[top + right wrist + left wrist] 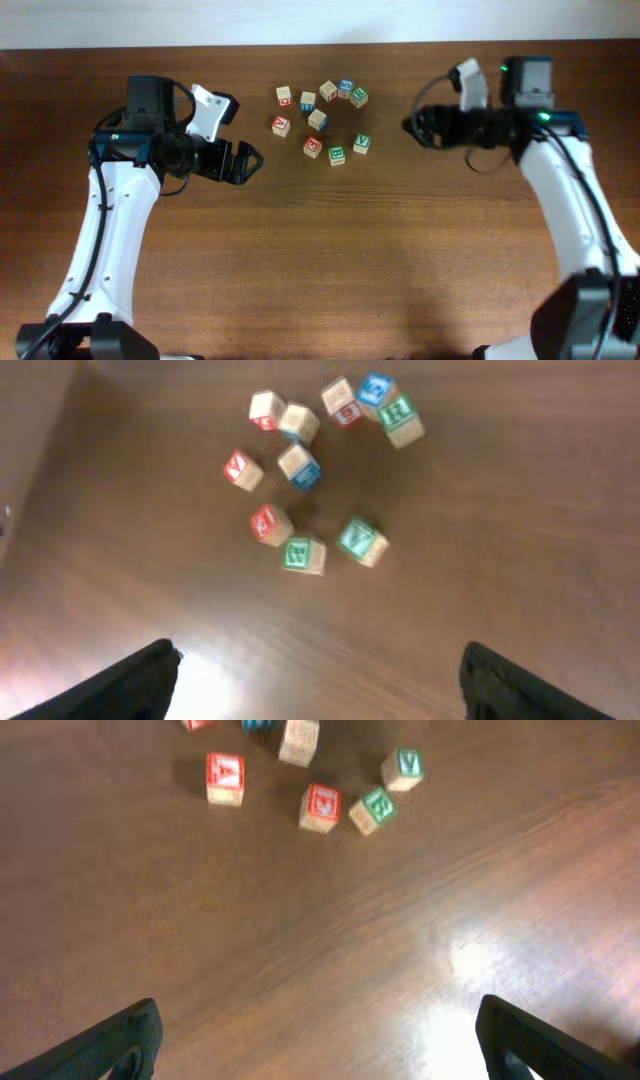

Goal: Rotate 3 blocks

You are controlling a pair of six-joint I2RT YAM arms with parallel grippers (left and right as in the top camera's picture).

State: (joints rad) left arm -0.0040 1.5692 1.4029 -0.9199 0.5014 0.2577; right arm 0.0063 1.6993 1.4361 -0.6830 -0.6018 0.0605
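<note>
Dark wood-grain desk point(330, 260) under both arms, and you've got a loose scatter of letter cubes lying toward its far edge, about midway between the arms. Your left hand point(248, 163) sits near the scatter on its own side, fingers spread wide, and its wrist view shows only bare desk in the gap. Your right hand point(410, 127) is moving quickly on the opposite side, apart from the cubes, fingers likewise wide and holding nothing. Now the blocks: the first green block point(337, 154) and the second green block point(361, 143) lie side by side at the near edge of the scatter, close but not touching, with a red-lettered cube point(313, 146) just beside the first. The pale block point(317, 120) sits in the middle of the group, plain wood facing up. A third green block point(358, 97) is at the far corner toward your right arm, hard against a blue-lettered cube point(345, 88); whether they touch you cannot tell from overhead. Every cube rests flat on the desk, and neither hand touches one.
</note>
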